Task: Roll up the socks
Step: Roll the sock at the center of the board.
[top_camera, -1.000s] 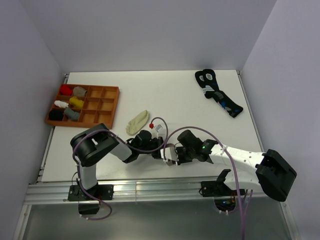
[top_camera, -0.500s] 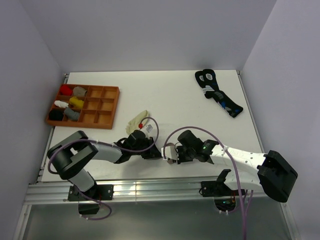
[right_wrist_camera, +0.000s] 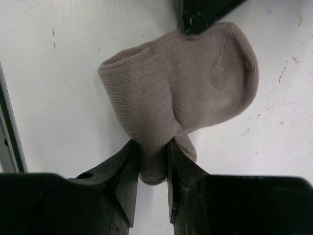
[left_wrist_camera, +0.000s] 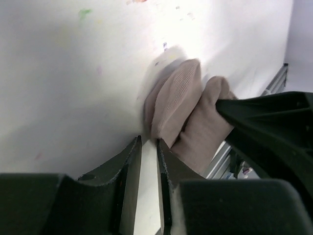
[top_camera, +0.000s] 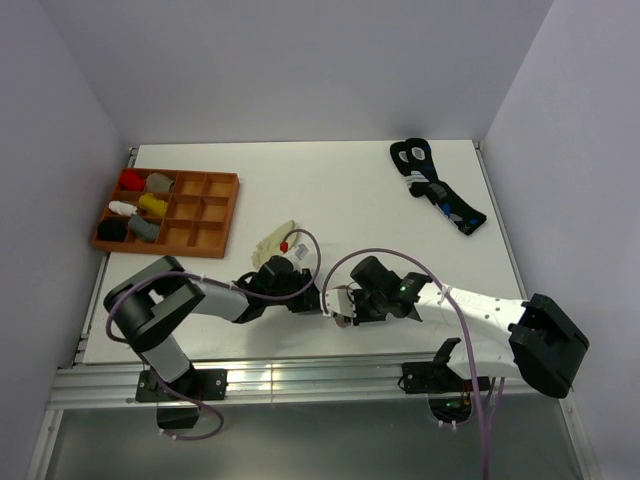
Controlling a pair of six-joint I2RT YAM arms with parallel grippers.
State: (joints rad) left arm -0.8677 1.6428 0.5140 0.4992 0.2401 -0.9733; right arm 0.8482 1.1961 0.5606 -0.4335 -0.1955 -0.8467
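A taupe sock, folded into a loose roll, lies on the white table near its front edge. My right gripper is shut on the roll's lower end, fabric bulging between its fingers. My left gripper is open by a narrow slit with only table showing between the jaws; its right fingertip touches the taupe sock. In the top view both grippers, left and right, meet at the roll. The cream-yellow sock lies flat behind the left wrist, partly covered by it.
A brown compartment tray with small sock bundles stands at the back left. A black pair of socks with blue-and-white marks lies at the back right. The metal rail runs along the table's near edge, close to both grippers.
My left arm has shifted a little to the left, its wrist now partly over the cream sock. Its jaws have parted slightly. The right gripper keeps its hold and has barely moved.
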